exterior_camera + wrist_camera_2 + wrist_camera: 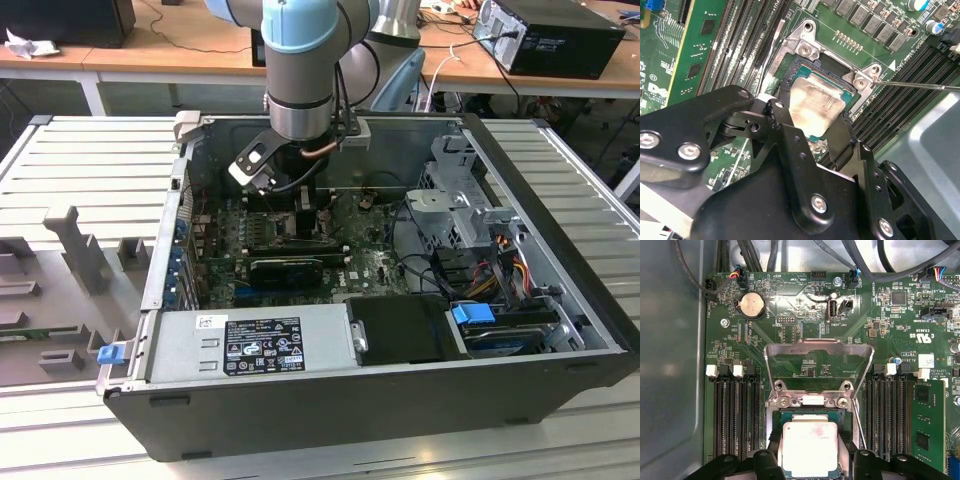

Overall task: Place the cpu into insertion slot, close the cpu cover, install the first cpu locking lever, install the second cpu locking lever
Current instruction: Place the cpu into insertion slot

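The arm (300,60) reaches straight down into the open computer case (560,200), which lies on its side on the ribbed grey surface (80,160) so that the circuit board (790,305) faces up and can be reached from above.

In both wrist views the jaws are clamped on two opposite edges of the chip (815,107), gripping it by the sides so its silver top and its underside stay untouched. The chip is flat and squared up with the socket (805,67), right over the opening. I cannot tell if it already rests fully in the socket or sits just above it.

The cover (818,344) is hinged up and leans away from the socket in the first wrist view, which leaves the opening free for the chip to go in. It is not yet closed. A thin metal lever (920,86) stands out to the side by one corner of the socket, unlatched, so nothing pins the cover down. The long black memory slots (735,415) run along both sides of the socket, close beside the jaws.
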Action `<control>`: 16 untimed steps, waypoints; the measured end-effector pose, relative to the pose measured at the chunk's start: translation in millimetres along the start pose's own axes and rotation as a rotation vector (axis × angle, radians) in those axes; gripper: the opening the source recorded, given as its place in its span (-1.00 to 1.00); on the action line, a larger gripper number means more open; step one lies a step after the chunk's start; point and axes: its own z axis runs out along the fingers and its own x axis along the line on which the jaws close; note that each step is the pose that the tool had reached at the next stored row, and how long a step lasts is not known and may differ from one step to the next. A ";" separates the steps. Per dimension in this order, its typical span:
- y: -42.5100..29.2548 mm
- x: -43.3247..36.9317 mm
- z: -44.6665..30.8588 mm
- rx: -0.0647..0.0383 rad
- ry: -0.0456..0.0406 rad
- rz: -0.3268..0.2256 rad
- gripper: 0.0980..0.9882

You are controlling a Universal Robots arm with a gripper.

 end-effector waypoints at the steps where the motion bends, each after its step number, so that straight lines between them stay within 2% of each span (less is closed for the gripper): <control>1: -0.1 0.0 -0.3 0.000 -0.0003 0.000 -0.03; 5: -0.2 0.0 -0.5 0.000 -0.0039 0.004 -0.03; 16: -1.1 -1.0 0.7 -0.001 -0.0040 0.007 -0.03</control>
